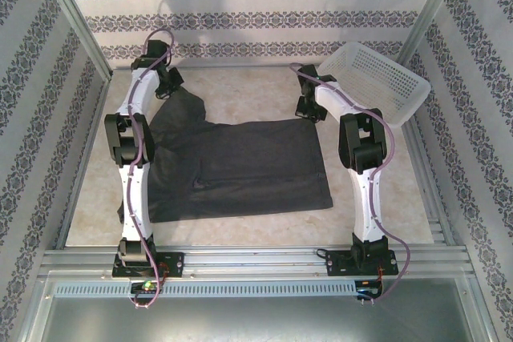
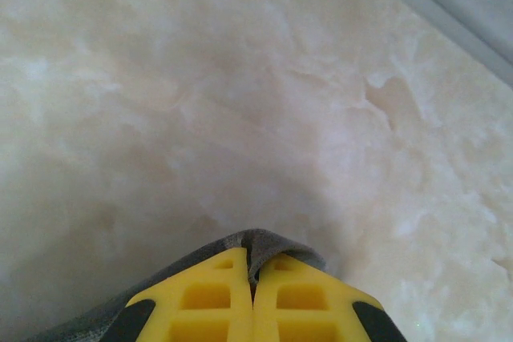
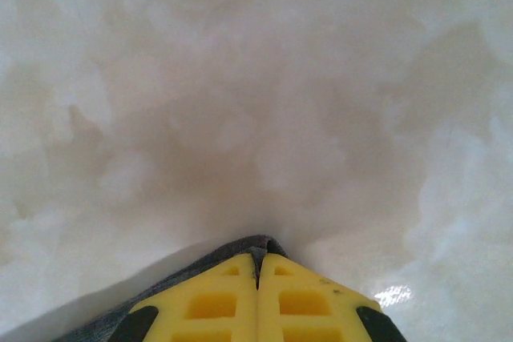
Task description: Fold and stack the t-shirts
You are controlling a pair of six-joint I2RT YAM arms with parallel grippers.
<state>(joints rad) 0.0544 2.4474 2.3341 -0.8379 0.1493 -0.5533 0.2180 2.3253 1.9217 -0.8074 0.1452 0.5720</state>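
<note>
One dark charcoal t-shirt lies spread over the middle of the pale table. Its far left part is drawn up to my left gripper at the back left. That gripper is shut on a fold of the grey cloth, pinched between its yellow fingertips. At the shirt's far right corner, my right gripper is shut on the cloth edge, which peeks out over its yellow fingertips.
A white lattice basket leans tilted at the back right, close behind the right arm. Patterned walls enclose the table on three sides. Aluminium rails run along the near edge. Bare marbled tabletop lies beyond the shirt.
</note>
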